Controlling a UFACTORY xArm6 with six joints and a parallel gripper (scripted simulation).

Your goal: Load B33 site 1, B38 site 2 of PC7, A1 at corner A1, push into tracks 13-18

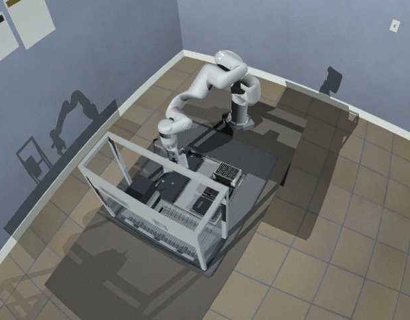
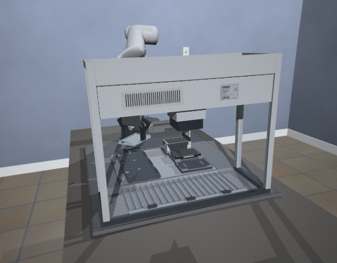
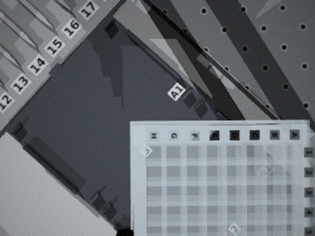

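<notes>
My gripper (image 2: 132, 129) is shut on B38, a pale 96-well plate (image 3: 221, 180), and holds it tilted in the air above the handle end of carrier PC7 (image 2: 139, 165). The plate also shows in the exterior view (image 2: 131, 139). In the wrist view the dark carrier deck (image 3: 110, 114) lies below the plate, with an A1 corner mark (image 3: 176, 92) beside a locator. All carrier sites that I see are bare. B83, the deep-well block (image 2: 175, 142), sits in nest S1. B33, a dark plate (image 2: 185, 154), sits in S2. Nest S3 (image 2: 195, 164) holds no plate.
The loading rails (image 2: 177, 188) run along the instrument's front, with track numbers 12 to 17 (image 3: 45, 54) on the apron. The white instrument frame (image 2: 180, 82) and a dark head (image 2: 187, 120) hang overhead. A perforated table top (image 3: 269, 44) lies beside the carrier.
</notes>
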